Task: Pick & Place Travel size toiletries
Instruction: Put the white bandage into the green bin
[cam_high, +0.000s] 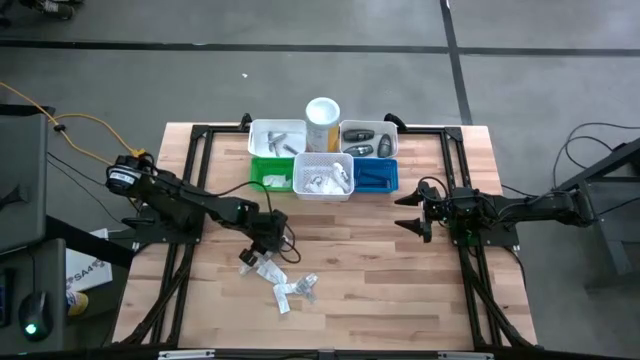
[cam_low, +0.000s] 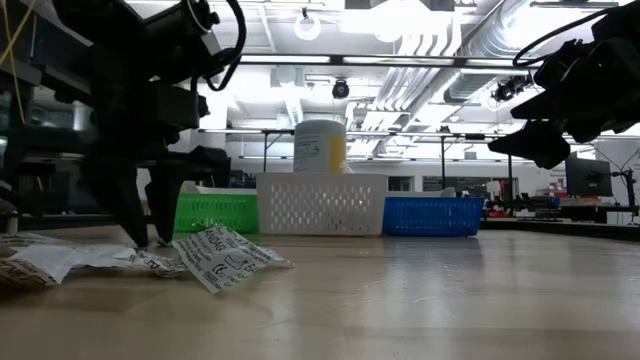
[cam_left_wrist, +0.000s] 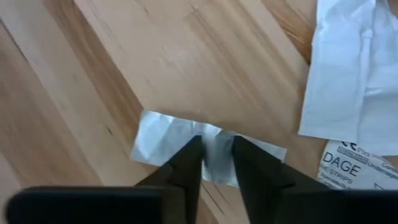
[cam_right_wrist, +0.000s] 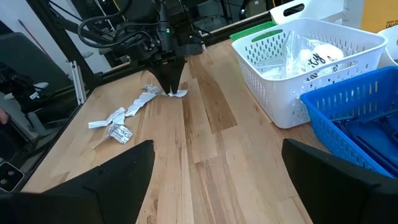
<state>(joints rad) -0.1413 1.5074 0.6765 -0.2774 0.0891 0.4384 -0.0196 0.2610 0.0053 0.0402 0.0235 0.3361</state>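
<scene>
The left pincer (cam_left_wrist: 216, 163) stood nearly closed around a silvery sachet (cam_left_wrist: 163, 138) flat on the table (cam_high: 400, 290), not lifted. Several packets (cam_high: 295, 290) lay loose near the front edge; bins (cam_high: 322, 176) at the back held others. The right pincer (cam_high: 418, 208) hung wide open, empty.

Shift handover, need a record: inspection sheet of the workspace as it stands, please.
Surface: wooden table, bare on the right side.
Job's things: loose packets in front of the left arm; silvery sachet on the wood.
Bins: white bin holds packets; green bin; blue bin.
Clutter: white-and-yellow cylinder behind the bins.
Grippers: left tool down at the table, fingers straddling the sachet; right tool open, raised off the table.
Cables: yellow cable left of the table.
Surroundings: grey floor; no person seen.
</scene>
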